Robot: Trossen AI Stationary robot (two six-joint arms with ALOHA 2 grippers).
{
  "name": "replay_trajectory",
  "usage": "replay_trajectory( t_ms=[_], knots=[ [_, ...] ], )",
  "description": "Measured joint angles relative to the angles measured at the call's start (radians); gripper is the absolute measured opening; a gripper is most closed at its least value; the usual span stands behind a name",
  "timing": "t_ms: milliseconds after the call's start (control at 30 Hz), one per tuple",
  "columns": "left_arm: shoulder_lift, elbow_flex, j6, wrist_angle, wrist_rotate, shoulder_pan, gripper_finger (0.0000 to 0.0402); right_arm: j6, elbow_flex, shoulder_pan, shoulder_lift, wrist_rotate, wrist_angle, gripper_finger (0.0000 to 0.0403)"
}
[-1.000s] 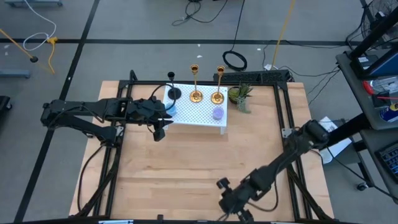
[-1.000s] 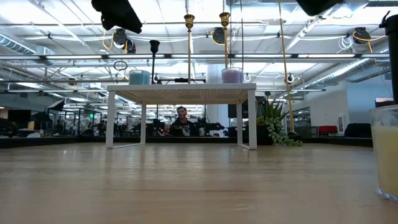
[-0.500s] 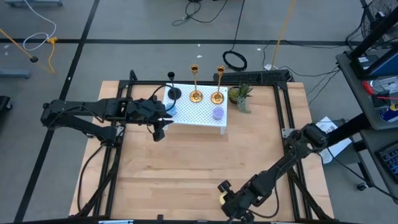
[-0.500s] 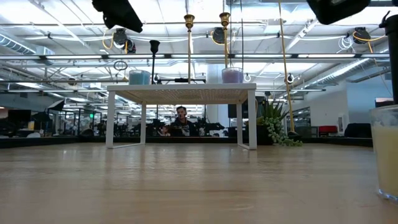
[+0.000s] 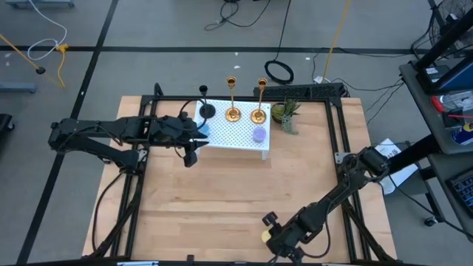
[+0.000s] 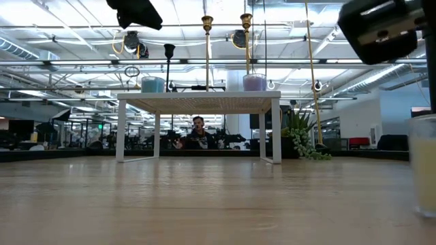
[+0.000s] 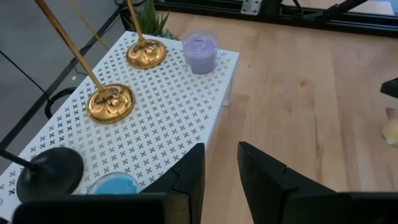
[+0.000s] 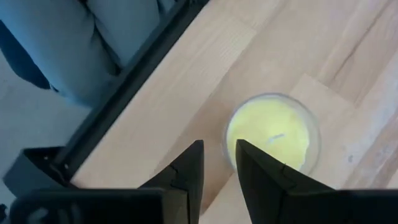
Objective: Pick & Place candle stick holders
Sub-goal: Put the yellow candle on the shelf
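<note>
Holders stand in a row along the far edge of the white stand (image 5: 235, 133) in the high view: the black holder (image 5: 207, 111) at the left end, then gold holder one (image 5: 233, 113) and gold holder two (image 5: 259, 114). The left gripper (image 5: 196, 131) hovers at the stand's left end, with the black holder at about 1 o'clock from it, close but not touching. The right gripper (image 5: 272, 235) is well apart, at the table's (image 5: 222, 199) near edge, beside a yellow candle (image 5: 265, 236).

From the low view, the three holders rise from the stand top, flanked by a blue candle (image 6: 152, 84) and a purple candle (image 6: 254, 82). A plant (image 6: 300, 136) stands to the right; a person (image 6: 197, 133) sits beyond, in a hall of ceiling pipes.

Through the left wrist view, the fingers (image 7: 189, 177) are slightly parted and hold nothing, above the stand's perforated top; the black base (image 7: 50, 171) lies nearest.

On the right wrist view, the fingers (image 8: 186, 168) are narrowly parted and empty, with the yellow candle just past one tip on pale wood.
</note>
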Motion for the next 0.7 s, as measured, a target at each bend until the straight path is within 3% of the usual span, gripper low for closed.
replay_trajectory(
  t_ms=[333, 600, 700],
  knots=[
    [0.000, 0.000, -0.006, 0.000, 0.000, 0.000, 0.0102, -0.120, -0.076, 0.000, -0.003, 0.006, 0.125, 0.0085],
    [0.000, 0.000, -0.007, 0.000, 0.000, 0.000, 0.0102, -0.093, -0.089, 0.000, -0.003, 0.076, 0.120, 0.0012],
    [0.000, 0.000, -0.008, 0.000, 0.000, 0.000, 0.0102, -0.092, -0.089, 0.000, -0.002, 0.077, 0.127, 0.0010]
  ],
)
